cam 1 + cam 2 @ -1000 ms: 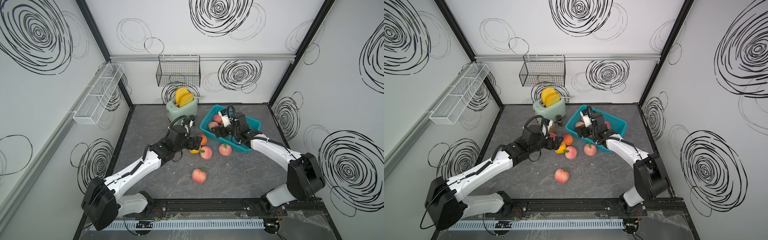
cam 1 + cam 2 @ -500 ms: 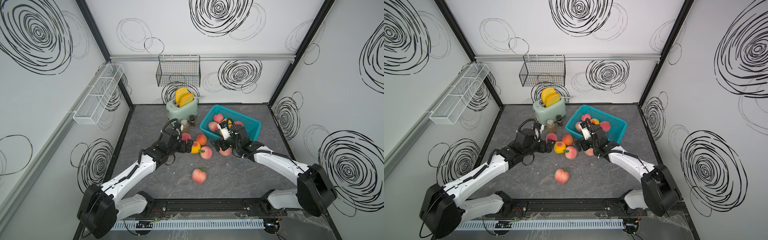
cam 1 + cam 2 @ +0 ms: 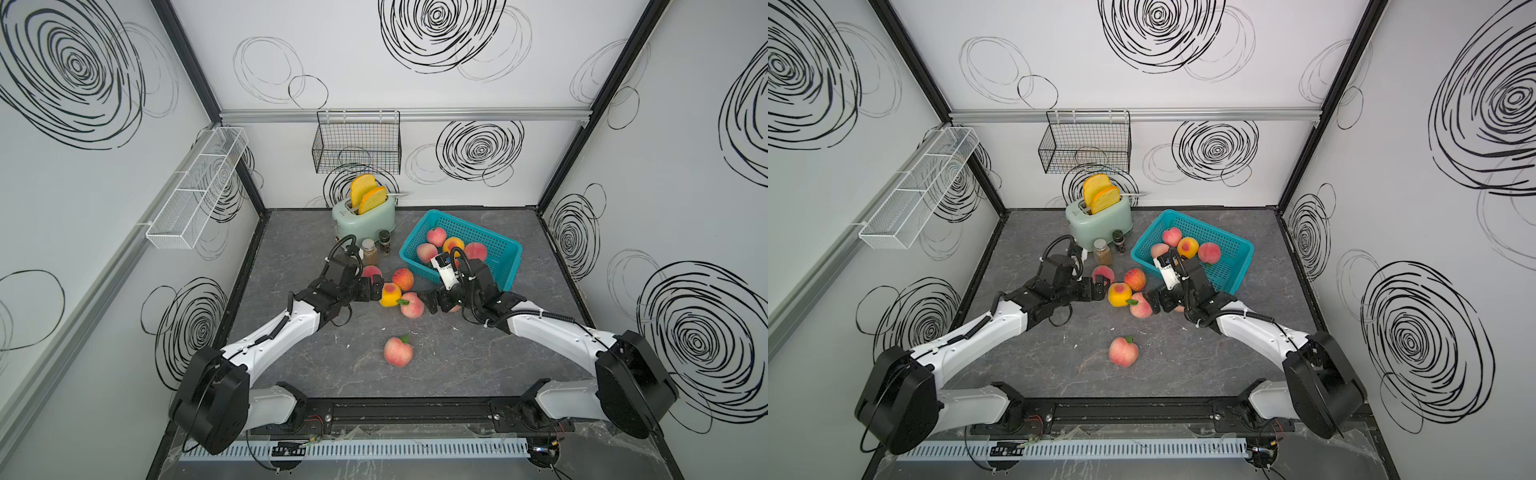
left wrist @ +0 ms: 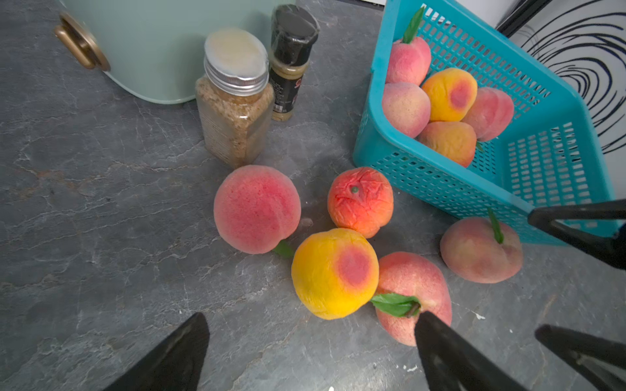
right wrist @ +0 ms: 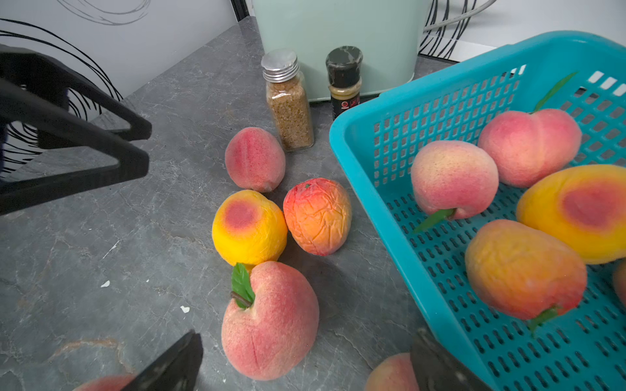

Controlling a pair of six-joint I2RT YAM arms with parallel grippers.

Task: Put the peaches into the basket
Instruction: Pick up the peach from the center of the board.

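Note:
The teal basket (image 3: 505,266) (image 3: 1233,266) holds several peaches (image 5: 454,177) in its left end. Loose peaches cluster on the table in front of it: a pink one (image 4: 256,209), a red-orange one (image 4: 360,201), a yellow one (image 3: 390,294) (image 4: 333,272) and a leafed pink one (image 3: 412,305) (image 5: 271,318). My left gripper (image 3: 376,286) (image 4: 311,318) is open just left of the yellow peach, not touching it. My right gripper (image 3: 432,301) (image 5: 306,338) is open with the leafed pink peach ahead of its fingertips. Another peach (image 5: 389,372) lies by its basket-side finger. A lone peach (image 3: 398,351) sits nearer the front.
A mint toaster (image 3: 365,218) with two toast slices stands behind the cluster, with two spice jars (image 4: 235,98) in front of it. A black wire basket (image 3: 357,147) hangs on the back wall and a white mesh rack (image 3: 195,195) on the left wall.
My right arm has swung from over the basket down to the table beside the loose peaches. My left gripper has drawn back slightly to the left of the cluster.

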